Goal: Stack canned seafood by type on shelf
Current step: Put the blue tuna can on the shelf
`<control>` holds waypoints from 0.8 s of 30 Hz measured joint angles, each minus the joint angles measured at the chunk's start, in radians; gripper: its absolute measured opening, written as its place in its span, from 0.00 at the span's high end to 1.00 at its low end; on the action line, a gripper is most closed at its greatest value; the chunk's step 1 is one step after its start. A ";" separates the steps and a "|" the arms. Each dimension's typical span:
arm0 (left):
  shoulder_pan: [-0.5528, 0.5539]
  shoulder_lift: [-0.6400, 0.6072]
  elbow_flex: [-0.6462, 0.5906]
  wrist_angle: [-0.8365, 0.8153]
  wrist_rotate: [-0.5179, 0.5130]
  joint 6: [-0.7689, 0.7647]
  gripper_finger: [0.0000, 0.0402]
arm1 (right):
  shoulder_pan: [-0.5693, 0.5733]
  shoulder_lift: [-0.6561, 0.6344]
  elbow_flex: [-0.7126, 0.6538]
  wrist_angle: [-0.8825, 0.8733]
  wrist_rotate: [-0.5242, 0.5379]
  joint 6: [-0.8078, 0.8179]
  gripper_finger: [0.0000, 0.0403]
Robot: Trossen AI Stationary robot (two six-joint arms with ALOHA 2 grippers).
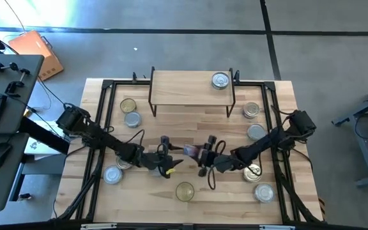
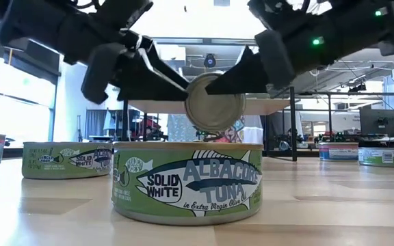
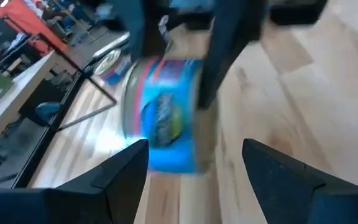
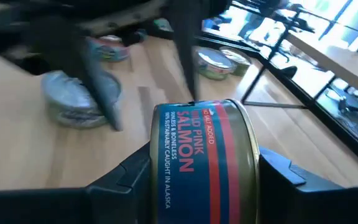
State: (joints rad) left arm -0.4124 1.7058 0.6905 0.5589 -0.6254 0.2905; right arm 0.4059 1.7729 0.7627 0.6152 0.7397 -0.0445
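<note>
One tin (image 1: 220,80) on the shelf (image 1: 184,87), salmon tin (image 4: 207,155) between right gripper (image 4: 207,180) jaws.

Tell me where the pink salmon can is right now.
The pink salmon can is held on its side in the right gripper, lifted above the table's middle in the high view, facing the open left gripper, in front of the shelf.

Glossy metal salmon tin (image 4: 207,162); pale smooth wood shelf (image 1: 190,86)
</note>
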 joint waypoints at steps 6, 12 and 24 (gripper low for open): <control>0.026 -0.001 -0.003 0.013 -0.008 -0.061 0.37 | -0.002 -0.002 -0.004 0.040 -0.064 -0.027 0.56; 0.042 -0.001 -0.003 0.016 0.002 -0.081 0.37 | 0.008 -0.002 -0.005 0.043 -0.083 -0.032 0.56; 0.049 -0.001 -0.003 0.010 -0.009 -0.078 0.37 | 0.012 -0.002 -0.005 0.048 -0.097 -0.030 0.56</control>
State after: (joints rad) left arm -0.3636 1.7050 0.6872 0.5690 -0.6347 0.2127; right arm 0.4183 1.7710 0.7574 0.6627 0.6422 -0.0750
